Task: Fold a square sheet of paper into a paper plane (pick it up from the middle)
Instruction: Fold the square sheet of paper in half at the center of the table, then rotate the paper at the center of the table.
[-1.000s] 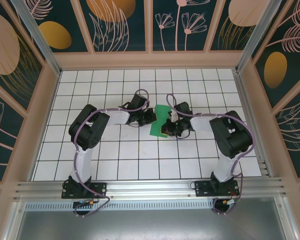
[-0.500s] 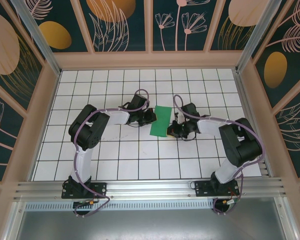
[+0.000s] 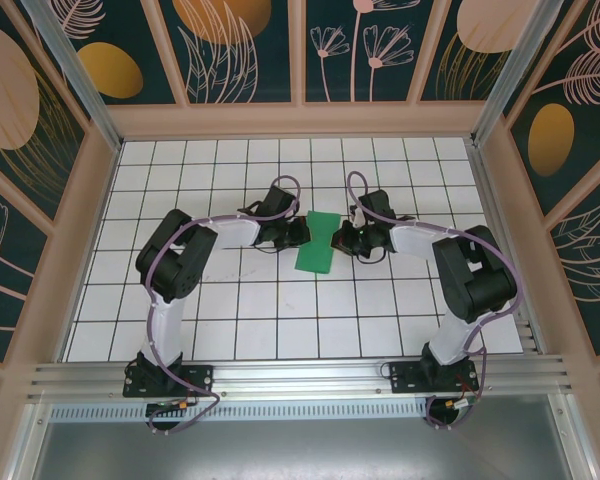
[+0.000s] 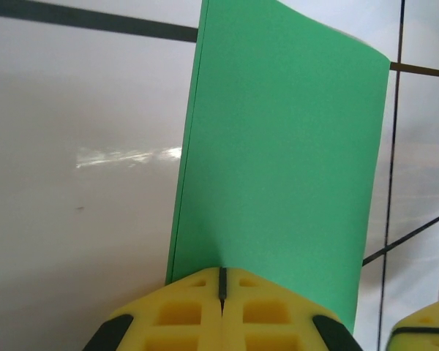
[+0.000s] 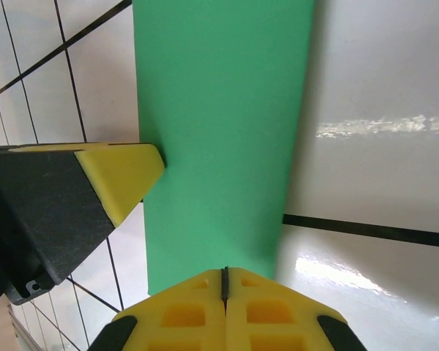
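Hemming the green paper, closed left fingers and right fingers touch it.

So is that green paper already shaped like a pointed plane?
No, the green paper is a narrow rectangle with square corners and no pointed nose.

The table is white, ruled by thin dark lines into square tiles, and glossy enough to catch streaks of light; an aluminium rail runs along its near edge, with a grey slotted strip just below. A pale wooden frame borders the far and side edges; above it rise dark teal panels drawn with leaves, flowers and orange ovals.
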`<state>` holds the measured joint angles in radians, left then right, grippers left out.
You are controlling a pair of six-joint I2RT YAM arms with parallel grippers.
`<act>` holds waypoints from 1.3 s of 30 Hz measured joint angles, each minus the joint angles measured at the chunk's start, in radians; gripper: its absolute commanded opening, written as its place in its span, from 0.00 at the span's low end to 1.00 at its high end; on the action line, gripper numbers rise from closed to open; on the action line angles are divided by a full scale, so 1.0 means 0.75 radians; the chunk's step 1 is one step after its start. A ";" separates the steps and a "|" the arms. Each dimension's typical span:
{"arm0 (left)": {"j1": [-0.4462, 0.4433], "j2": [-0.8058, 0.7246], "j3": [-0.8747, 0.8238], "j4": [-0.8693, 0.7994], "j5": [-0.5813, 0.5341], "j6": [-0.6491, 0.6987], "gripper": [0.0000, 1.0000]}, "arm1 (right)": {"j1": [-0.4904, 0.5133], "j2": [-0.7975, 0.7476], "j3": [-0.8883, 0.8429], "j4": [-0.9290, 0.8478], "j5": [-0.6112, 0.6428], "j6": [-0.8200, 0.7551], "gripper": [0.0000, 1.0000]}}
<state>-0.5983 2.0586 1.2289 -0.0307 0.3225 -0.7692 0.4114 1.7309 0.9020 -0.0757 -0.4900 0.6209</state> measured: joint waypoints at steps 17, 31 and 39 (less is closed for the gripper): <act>0.004 -0.041 0.012 -0.130 -0.083 0.509 0.03 | 0.040 0.291 0.325 0.024 0.028 -0.003 0.02; 0.012 -0.186 -0.048 -0.106 -0.049 0.317 0.21 | 0.038 0.335 0.375 -0.076 0.228 0.090 0.01; -0.009 -0.396 -0.287 0.106 0.019 -0.022 0.18 | 0.027 0.088 0.076 -0.044 0.264 0.272 0.01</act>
<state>-0.6052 1.7615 1.0138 0.0490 0.3367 -0.7856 0.4316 1.7969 0.9592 -0.1085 -0.2920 0.8249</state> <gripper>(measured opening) 0.191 0.065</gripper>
